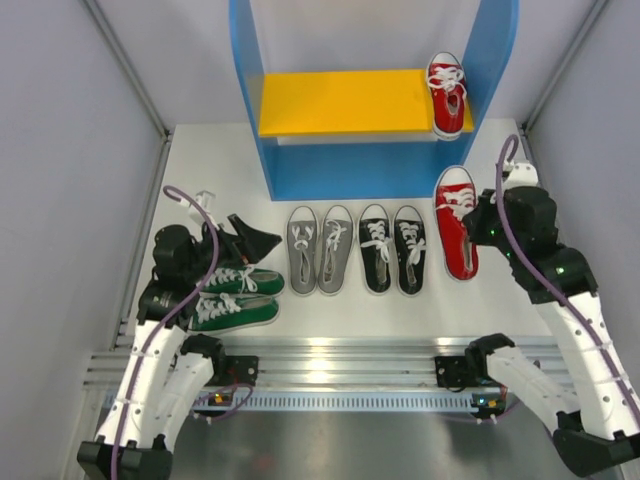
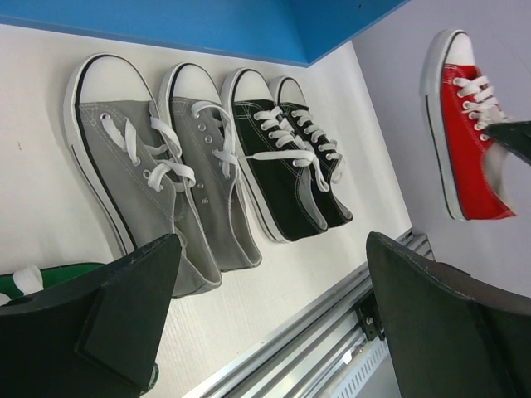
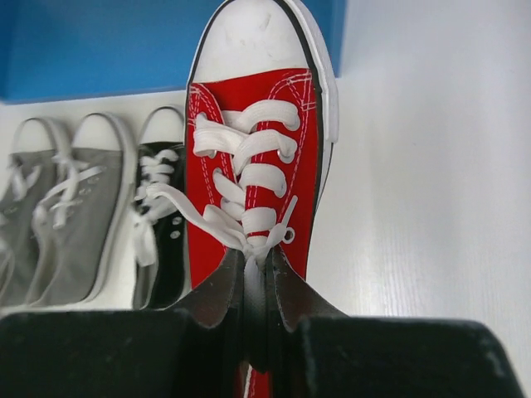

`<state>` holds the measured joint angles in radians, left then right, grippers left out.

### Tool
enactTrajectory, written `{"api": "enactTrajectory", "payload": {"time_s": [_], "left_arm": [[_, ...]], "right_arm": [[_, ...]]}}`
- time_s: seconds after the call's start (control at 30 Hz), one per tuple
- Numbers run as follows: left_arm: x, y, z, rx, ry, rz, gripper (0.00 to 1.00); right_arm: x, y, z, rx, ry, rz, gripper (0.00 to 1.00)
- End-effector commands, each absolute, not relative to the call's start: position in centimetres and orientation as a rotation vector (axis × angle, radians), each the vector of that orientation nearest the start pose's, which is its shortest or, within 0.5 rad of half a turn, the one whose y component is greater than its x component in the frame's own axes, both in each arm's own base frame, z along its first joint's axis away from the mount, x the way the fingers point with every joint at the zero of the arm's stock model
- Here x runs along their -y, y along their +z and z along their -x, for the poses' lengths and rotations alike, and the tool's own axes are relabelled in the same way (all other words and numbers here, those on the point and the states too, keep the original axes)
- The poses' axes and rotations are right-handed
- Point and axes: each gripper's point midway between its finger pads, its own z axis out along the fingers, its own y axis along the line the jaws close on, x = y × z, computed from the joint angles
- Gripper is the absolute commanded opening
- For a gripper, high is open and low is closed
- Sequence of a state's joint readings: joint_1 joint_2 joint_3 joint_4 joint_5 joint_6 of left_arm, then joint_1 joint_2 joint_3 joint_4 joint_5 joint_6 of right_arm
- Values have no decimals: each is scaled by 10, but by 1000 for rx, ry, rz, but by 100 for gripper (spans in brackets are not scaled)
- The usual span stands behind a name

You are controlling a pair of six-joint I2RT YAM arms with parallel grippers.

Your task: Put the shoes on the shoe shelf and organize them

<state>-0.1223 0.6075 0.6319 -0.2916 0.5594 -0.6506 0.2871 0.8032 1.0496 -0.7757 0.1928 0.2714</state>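
Between the right fingers (image 3: 217,292) sits the red shoe (image 3: 249,157).

I look down on a matte white table top (image 1: 340,305) that runs back between the pale grey left wall (image 1: 60,200) and the pale grey right wall (image 1: 612,130). A slanting metal frame bar (image 1: 125,65) stands along the foot of the left one, and another like it stands on the right. Along the table's near edge I see a ribbed aluminium rail (image 1: 340,355) spanning the width, a narrow slotted strip (image 1: 350,400) just below it, and nearest of all a sheet of brushed metal (image 1: 340,445) catching a dull glare.
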Motion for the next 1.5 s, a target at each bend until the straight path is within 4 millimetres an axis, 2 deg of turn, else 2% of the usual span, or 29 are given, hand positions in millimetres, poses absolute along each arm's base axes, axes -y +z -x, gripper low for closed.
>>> {"api": "enactTrajectory", "payload": {"time_s": [0.0, 0.07, 0.2, 0.23, 0.3, 0.33, 0.4, 0.43, 0.5, 0.57, 0.77, 0.87, 1.03, 1.13, 1.27, 1.47], "left_arm": [[144, 265, -229, -1862, -1032, 44, 99], [144, 266, -229, -1859, -1034, 42, 99], [144, 270, -228, -1847, -1035, 35, 99], [144, 271, -227, -1846, -1034, 37, 99], [144, 271, -227, -1844, -1034, 34, 99], [144, 271, -228, -1846, -1033, 33, 99], [144, 271, -228, -1845, -1030, 34, 99], [143, 271, -228, -1845, -1026, 35, 99], [143, 272, -229, -1845, -1027, 34, 99], [143, 273, -229, -1841, -1020, 34, 99], [142, 277, -230, -1828, -1013, 35, 99], [141, 277, -228, -1820, -1007, 32, 99], [139, 277, -225, -1812, -996, 28, 99], [137, 277, -222, -1817, -976, 28, 99], [135, 279, -219, -1814, -959, 20, 99], [134, 276, -218, -1821, -958, 27, 99]], "right_arm": [[-86, 302, -231, -2042, 379, 83, 0], [-96, 320, -230, -2012, 442, 117, 0], [-122, 343, -230, -1971, 597, 192, 0], [-126, 355, -233, -1937, 618, 206, 0], [-136, 364, -240, -1920, 680, 212, 0], [-140, 381, -245, -1864, 698, 218, 0], [-146, 391, -261, -1843, 719, 202, 0], [-147, 404, -266, -1810, 723, 194, 0], [-153, 416, -288, -1773, 730, 168, 0], [-158, 438, -309, -1716, 734, 148, 0], [-170, 477, -370, -1635, 745, 70, 0], [-176, 485, -405, -1635, 746, 29, 0], [-186, 485, -466, -1645, 765, -39, 0], [-183, 493, -490, -1633, 754, -79, 0], [-173, 498, -508, -1624, 754, -122, 0], [-157, 466, -521, -1719, 731, -114, 0]]}}
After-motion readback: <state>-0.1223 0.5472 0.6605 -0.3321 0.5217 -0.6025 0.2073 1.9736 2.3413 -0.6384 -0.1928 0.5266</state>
